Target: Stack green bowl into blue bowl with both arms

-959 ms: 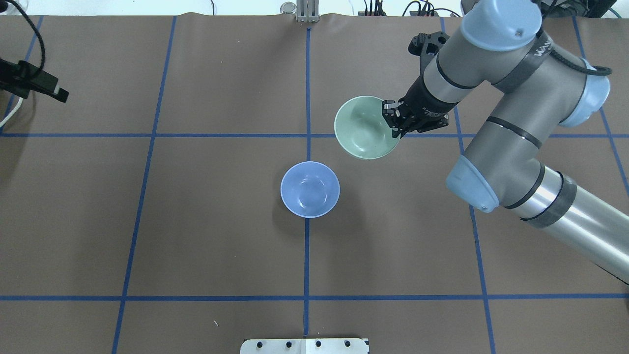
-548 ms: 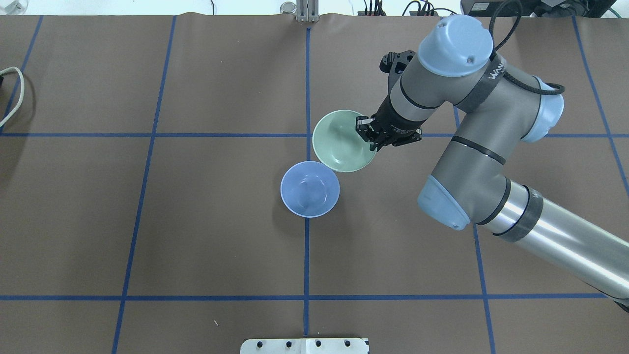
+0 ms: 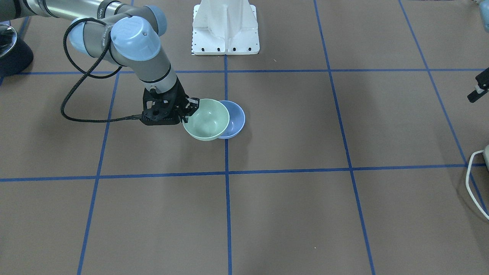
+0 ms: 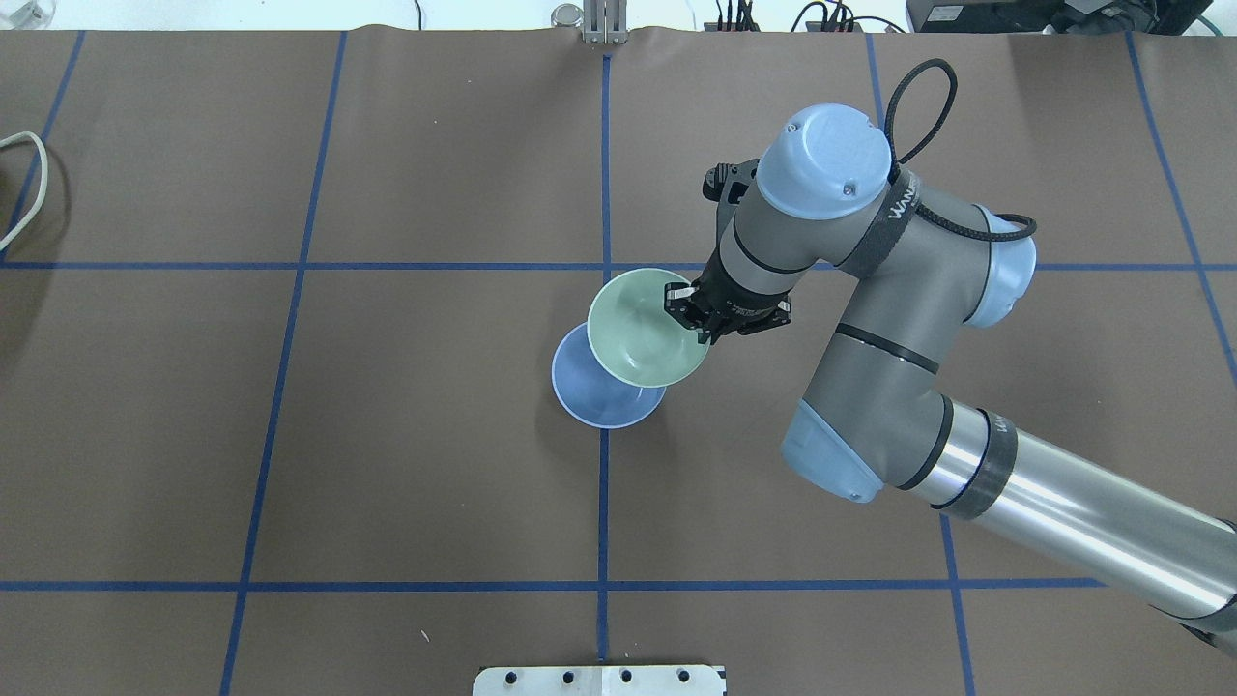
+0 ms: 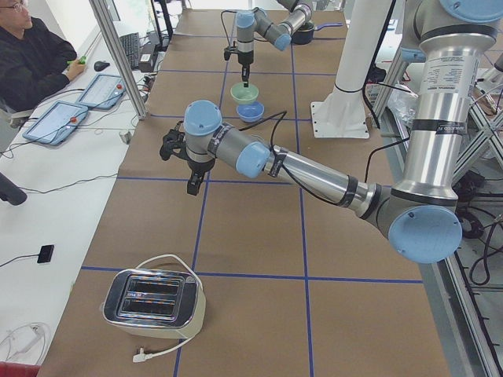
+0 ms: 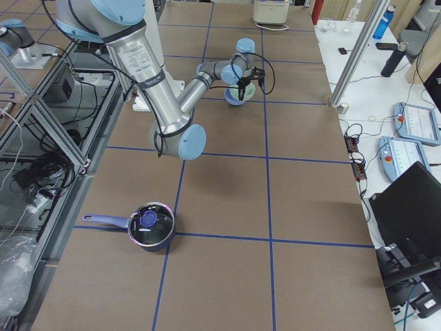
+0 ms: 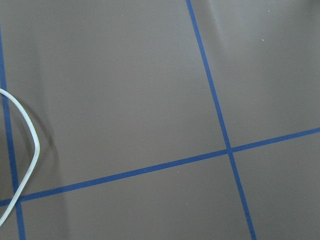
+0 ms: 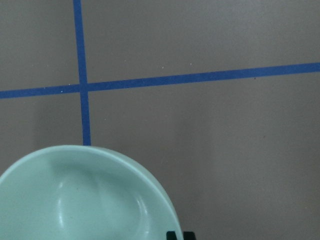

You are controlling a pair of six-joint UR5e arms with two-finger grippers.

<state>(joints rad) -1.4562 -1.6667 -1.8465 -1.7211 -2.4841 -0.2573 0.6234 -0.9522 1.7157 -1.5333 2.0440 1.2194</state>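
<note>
The pale green bowl [image 4: 638, 329] hangs in my right gripper [image 4: 688, 311], which is shut on the bowl's right rim. It is held above the table and overlaps the far right part of the light blue bowl [image 4: 586, 394], which sits on the table at the centre line. The front view shows the green bowl [image 3: 206, 119] partly covering the blue bowl [image 3: 236, 115], with the right gripper [image 3: 190, 107] beside them. The right wrist view shows the green bowl [image 8: 85, 200] only. My left gripper [image 5: 191, 182] hovers far off to the left, empty; I cannot tell whether it is open or shut.
A white cable [image 4: 24, 184] lies at the table's left edge. A toaster [image 5: 153, 298] stands at the left end. A pan with a lid [image 6: 151, 224] sits at the right end. The white pedestal [image 3: 225, 26] stands at the robot's side.
My right arm has carried the green bowl left and toward me, from clear of the blue bowl to overlapping it. My left gripper has withdrawn out of the overhead view.
</note>
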